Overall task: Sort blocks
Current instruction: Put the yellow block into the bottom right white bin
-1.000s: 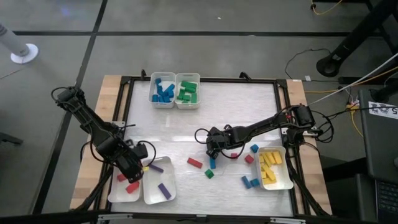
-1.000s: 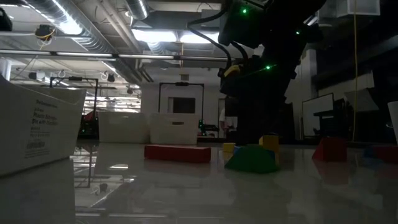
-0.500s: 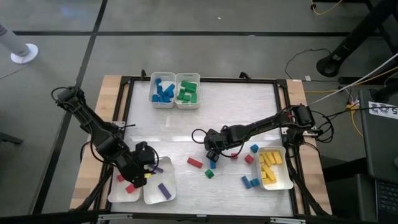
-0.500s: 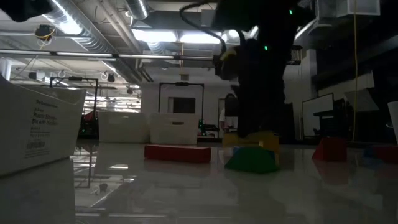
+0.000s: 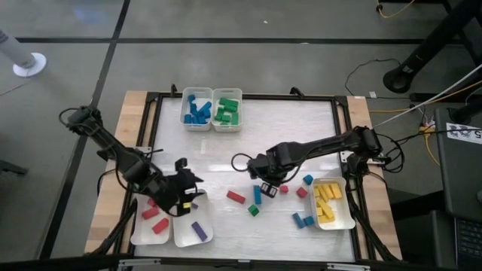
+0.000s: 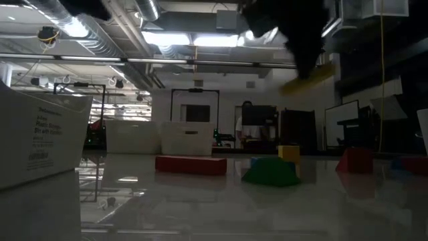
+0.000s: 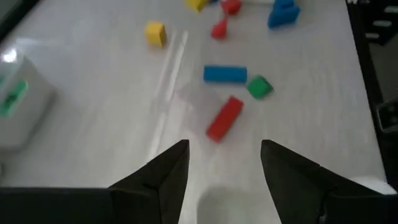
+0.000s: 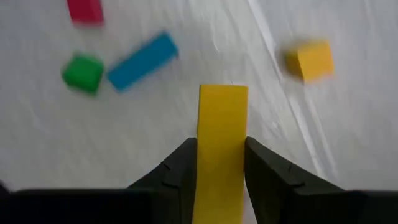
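Note:
My right gripper (image 5: 265, 185) is shut on a yellow bar (image 8: 222, 118) and hangs above the loose blocks in the middle of the table. In the low view the yellow bar (image 6: 307, 77) hangs high and tilted. Under it lie a blue bar (image 8: 143, 59), a green cube (image 8: 82, 72) and a yellow cube (image 8: 310, 59), each flat on the table. My left gripper (image 5: 184, 197) is open and holds nothing, at the far edge of the near-left trays. The open left gripper (image 7: 224, 165) looks at a red bar (image 7: 224, 117). My right gripper pinches the yellow bar between its two fingers near its middle (image 8: 222, 163). The bar lies across the fingers and sticks out on both sides of them. It is lifted clear of the table and tilted.
At the far edge stand a tray of blue blocks (image 5: 197, 110) and a tray of green ones (image 5: 227, 110). A tray with yellow blocks (image 5: 343, 218) sits near right. Near left are a red tray (image 5: 143, 233) and a purple tray (image 5: 188, 237). Red and blue blocks lie scattered between.
My right gripper has risen from the table and drifted slightly toward the right edge, lifting the yellow bar clear. The yellow cube stayed on the table. My left gripper has moved from over the red tray toward the table's right and far side.

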Controlling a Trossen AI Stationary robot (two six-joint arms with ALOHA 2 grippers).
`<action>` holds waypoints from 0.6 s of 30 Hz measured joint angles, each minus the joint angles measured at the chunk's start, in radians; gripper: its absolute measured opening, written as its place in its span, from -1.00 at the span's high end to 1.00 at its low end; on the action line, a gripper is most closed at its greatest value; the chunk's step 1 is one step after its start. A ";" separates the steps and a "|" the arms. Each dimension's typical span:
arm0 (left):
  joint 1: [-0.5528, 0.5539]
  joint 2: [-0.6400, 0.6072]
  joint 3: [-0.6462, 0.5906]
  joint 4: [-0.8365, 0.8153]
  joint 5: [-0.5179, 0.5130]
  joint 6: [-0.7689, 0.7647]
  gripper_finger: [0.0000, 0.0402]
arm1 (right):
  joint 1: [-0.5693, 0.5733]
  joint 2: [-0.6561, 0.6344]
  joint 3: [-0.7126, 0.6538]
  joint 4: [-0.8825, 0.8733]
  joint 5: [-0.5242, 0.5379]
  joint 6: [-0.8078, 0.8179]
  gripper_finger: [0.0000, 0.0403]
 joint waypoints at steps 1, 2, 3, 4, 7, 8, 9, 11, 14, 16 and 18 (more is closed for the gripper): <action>0.017 0.004 0.000 0.024 0.000 0.033 0.06 | 0.011 0.000 0.016 -0.042 -0.003 0.000 0.42; 0.033 0.010 0.000 0.047 0.000 0.069 0.06 | 0.023 0.000 0.029 -0.080 -0.003 0.000 0.42; 0.049 0.019 0.000 0.069 0.000 0.106 0.06 | 0.036 0.000 0.040 -0.120 -0.003 0.003 0.42; 0.066 0.030 0.000 0.092 0.000 0.142 0.06 | 0.050 0.000 0.048 -0.160 -0.003 0.012 0.42; 0.113 0.071 0.000 0.151 0.002 0.235 0.06 | 0.096 0.000 0.051 -0.266 0.000 0.071 0.42; 0.127 0.084 0.000 0.168 0.005 0.260 0.06 | 0.113 -0.001 0.045 -0.257 0.001 0.083 0.42; 0.142 0.100 0.000 0.187 0.010 0.282 0.06 | 0.131 -0.002 0.037 -0.245 -0.002 0.091 0.42; 0.168 0.134 0.000 0.227 0.014 0.314 0.06 | 0.173 -0.004 0.035 -0.252 -0.004 0.112 0.42; 0.197 0.188 0.000 0.283 0.017 0.360 0.06 | 0.235 -0.006 0.035 -0.254 -0.007 0.159 0.42; 0.214 0.225 0.000 0.325 0.034 0.389 0.06 | 0.280 -0.005 0.035 -0.252 -0.007 0.195 0.42; 0.227 0.261 0.000 0.360 0.059 0.416 0.06 | 0.326 -0.005 0.035 -0.254 -0.008 0.234 0.42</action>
